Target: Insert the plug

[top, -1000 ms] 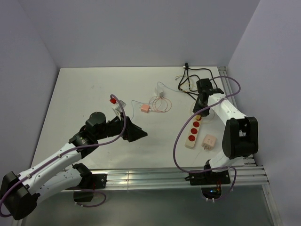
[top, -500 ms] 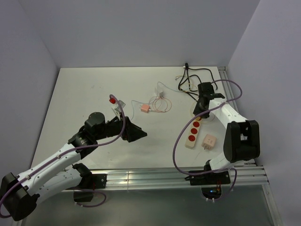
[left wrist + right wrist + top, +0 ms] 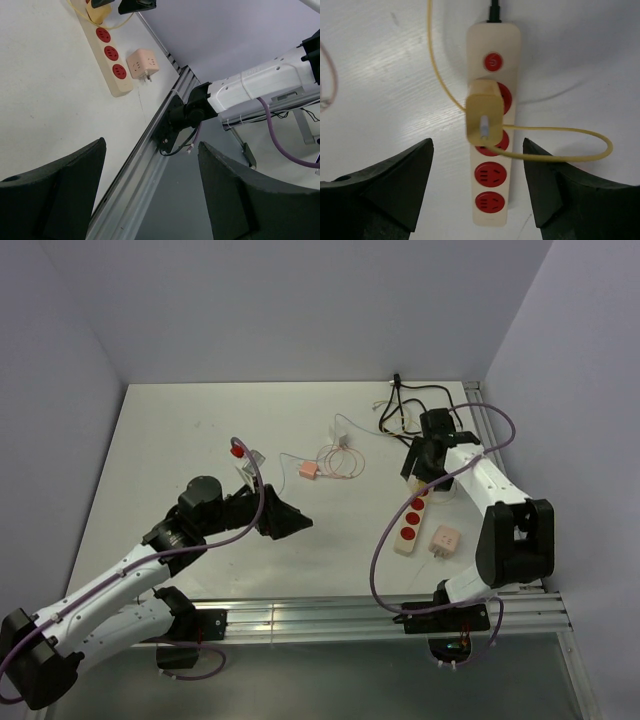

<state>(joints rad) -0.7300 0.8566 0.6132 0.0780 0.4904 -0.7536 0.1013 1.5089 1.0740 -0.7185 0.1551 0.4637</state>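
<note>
Newly spread after pinching shut, the right gripper (image 3: 477,145) hovers over the pale yellow boxy plug (image 3: 484,120) standing in the red socket (image 3: 506,97) nearest the switch (image 3: 492,62) of a cream plastic power strip (image 3: 492,37) at the right of the white table (image 3: 180,440), while the left gripper (image 3: 150,150) hangs spread mid-table.

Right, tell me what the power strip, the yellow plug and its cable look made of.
Power strip: hard cream plastic, smooth, slight sheen. Yellow plug: probably rigid plastic, matte, with a silvery, likely metal connector. Cable: thin yellow sheath, rubbery or soft plastic, judging by its loose loop.
</note>
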